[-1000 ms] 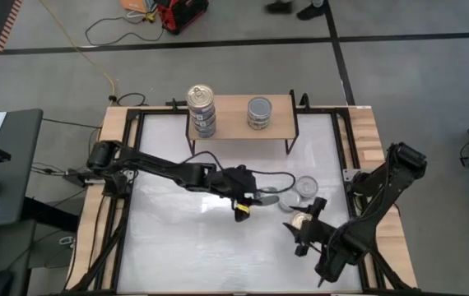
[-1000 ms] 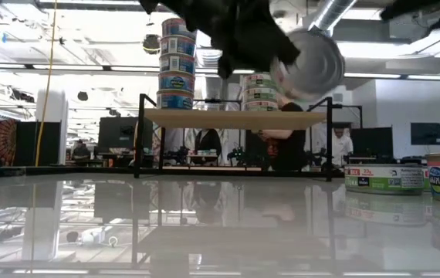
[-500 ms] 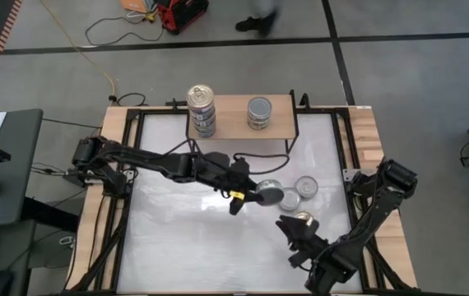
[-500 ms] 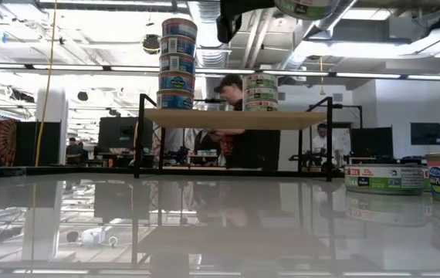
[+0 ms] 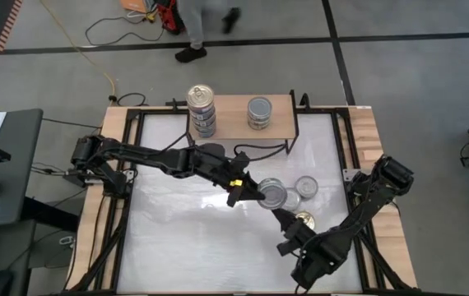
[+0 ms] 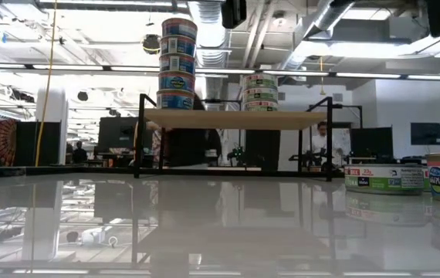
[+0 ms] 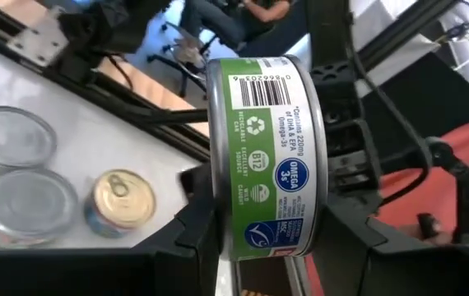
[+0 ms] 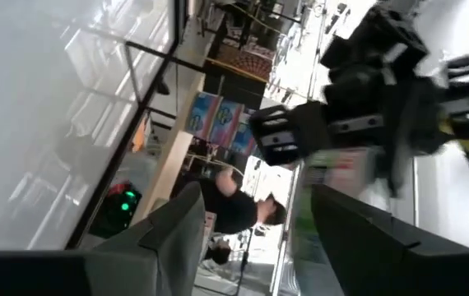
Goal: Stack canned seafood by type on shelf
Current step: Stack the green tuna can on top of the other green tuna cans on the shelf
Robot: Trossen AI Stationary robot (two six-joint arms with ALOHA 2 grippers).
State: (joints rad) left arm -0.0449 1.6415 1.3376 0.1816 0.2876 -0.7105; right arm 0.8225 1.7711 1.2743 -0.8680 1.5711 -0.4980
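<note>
Between the left gripper's (image 7: 263, 238) jaws: a round, green-labelled metal tin (image 7: 266, 156).

The left gripper (image 5: 251, 194) carried its green-labelled can (image 7: 270, 156) nearly straight up beside the loose silver cans (image 5: 307, 187), rising out of the low view. The right gripper (image 5: 286, 233) rose a little, staying near the gold can (image 5: 304, 219). A person (image 5: 192, 23) walked leftward behind the shelf (image 5: 234, 115).
</note>
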